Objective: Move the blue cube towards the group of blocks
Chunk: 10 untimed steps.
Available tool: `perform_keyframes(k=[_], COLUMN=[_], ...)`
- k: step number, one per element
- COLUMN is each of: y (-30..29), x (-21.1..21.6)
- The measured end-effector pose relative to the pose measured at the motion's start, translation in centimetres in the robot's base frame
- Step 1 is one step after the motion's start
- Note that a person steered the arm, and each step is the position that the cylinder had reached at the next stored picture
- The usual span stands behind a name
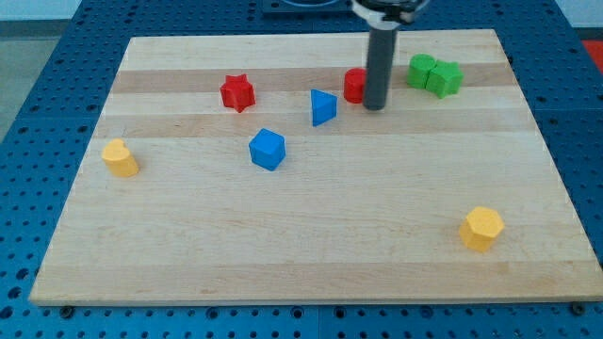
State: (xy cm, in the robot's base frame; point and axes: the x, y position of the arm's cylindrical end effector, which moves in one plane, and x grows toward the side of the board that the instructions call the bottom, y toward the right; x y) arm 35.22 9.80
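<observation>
The blue cube [267, 149] lies left of the board's middle, standing on its own. A loose group lies above it: a red star block [237, 92], a blue triangular block [322, 106], a red block [354, 85] partly hidden by the rod, and two green blocks [434, 74] at the view's upper right. My tip [375, 104] rests on the board just right of the red block, right of the blue triangular block, and well up and to the right of the blue cube.
A yellow block [120, 157] lies near the board's left edge. A yellow hexagonal block [481, 228] lies at the lower right. The wooden board [311, 254] sits on a blue perforated table [57, 56].
</observation>
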Motion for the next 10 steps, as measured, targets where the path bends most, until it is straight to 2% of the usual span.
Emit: perform_keyframes(k=[1, 2, 3, 4, 5, 7, 8, 9, 10], y=[0.8, -1.1, -6.4, -2.2, -1.2, -10.8, -5.5, -3.6, -5.4], x=[-1.0, -1.7, -1.9, -2.7, -4.5, -4.8, -3.4, -2.5, 3.3])
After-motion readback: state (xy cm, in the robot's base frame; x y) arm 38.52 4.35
